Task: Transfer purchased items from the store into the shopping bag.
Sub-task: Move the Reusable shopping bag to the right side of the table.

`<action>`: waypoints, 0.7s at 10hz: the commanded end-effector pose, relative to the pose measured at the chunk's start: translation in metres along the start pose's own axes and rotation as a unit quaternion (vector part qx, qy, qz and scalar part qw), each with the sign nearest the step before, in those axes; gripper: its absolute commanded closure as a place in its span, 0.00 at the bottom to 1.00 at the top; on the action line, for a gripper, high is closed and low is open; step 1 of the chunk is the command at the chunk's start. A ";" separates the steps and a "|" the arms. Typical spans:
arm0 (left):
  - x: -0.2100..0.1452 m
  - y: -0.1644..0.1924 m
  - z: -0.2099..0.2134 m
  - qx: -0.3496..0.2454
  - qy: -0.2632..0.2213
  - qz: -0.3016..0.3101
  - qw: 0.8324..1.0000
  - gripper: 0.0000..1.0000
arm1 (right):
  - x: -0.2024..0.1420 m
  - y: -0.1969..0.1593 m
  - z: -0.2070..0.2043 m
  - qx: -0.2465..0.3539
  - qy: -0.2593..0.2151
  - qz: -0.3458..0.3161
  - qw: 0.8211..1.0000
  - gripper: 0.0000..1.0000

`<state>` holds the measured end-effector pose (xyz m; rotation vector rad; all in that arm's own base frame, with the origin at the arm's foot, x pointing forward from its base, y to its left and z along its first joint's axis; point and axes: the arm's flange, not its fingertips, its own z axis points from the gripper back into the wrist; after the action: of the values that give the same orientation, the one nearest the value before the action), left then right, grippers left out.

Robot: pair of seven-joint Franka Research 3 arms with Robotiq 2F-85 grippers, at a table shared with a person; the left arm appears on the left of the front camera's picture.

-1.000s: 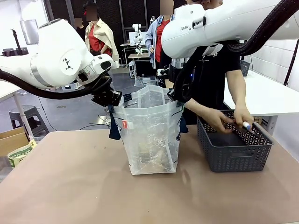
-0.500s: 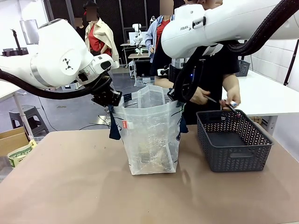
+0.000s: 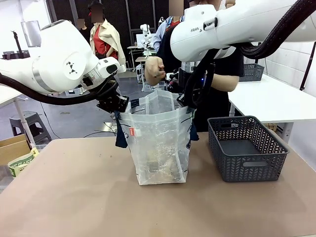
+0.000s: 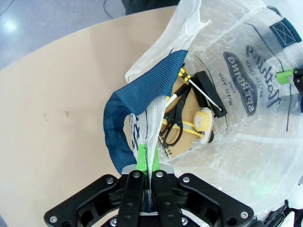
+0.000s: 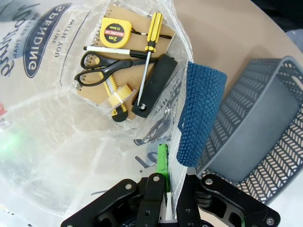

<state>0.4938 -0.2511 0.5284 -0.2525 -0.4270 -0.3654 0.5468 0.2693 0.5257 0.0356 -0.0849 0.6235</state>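
The clear shopping bag (image 3: 158, 143) stands upright mid-table with its mouth held wide. My left gripper (image 3: 117, 106) is shut on the rim beside a navy handle (image 4: 137, 104). My right gripper (image 3: 190, 101) is shut on the opposite rim by the other handle (image 5: 201, 113). On the bag's floor lie purchased items: a brown card (image 4: 189, 139), black scissors (image 5: 104, 66), a yellow tape measure (image 5: 116, 32), a yellow-handled screwdriver (image 5: 150, 42), a white pen and a black block (image 5: 154, 85). The person's hand (image 3: 154, 69) hovers above the bag's mouth, closed on something small.
A dark grey mesh basket (image 3: 247, 148) stands right of the bag, and I see nothing inside it. Bare brown tabletop (image 3: 74, 197) lies in front and to the left. A white table (image 3: 276, 101) stands behind on the right.
The person's hands have left the basket, risen and swung left; one hand is now over the bag's mouth. Both grippers and the bag have stayed still.
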 end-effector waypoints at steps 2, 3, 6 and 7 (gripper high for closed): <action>0.000 0.001 0.001 0.001 -0.001 0.001 1.000 1.00 | -0.001 -0.001 0.000 -0.001 -0.001 0.000 1.000 1.00; 0.000 0.001 0.001 0.001 -0.001 0.001 1.000 1.00 | -0.001 -0.001 0.000 -0.001 -0.001 0.000 1.000 1.00; 0.000 0.001 0.001 0.001 -0.001 0.001 1.000 1.00 | -0.001 -0.001 0.000 -0.001 -0.001 0.000 1.000 1.00; 0.000 0.001 0.001 0.001 -0.001 0.001 1.000 1.00 | -0.001 -0.001 0.000 -0.001 -0.001 0.000 1.000 1.00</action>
<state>0.4938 -0.2511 0.5284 -0.2525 -0.4270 -0.3654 0.5468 0.2693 0.5257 0.0356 -0.0849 0.6235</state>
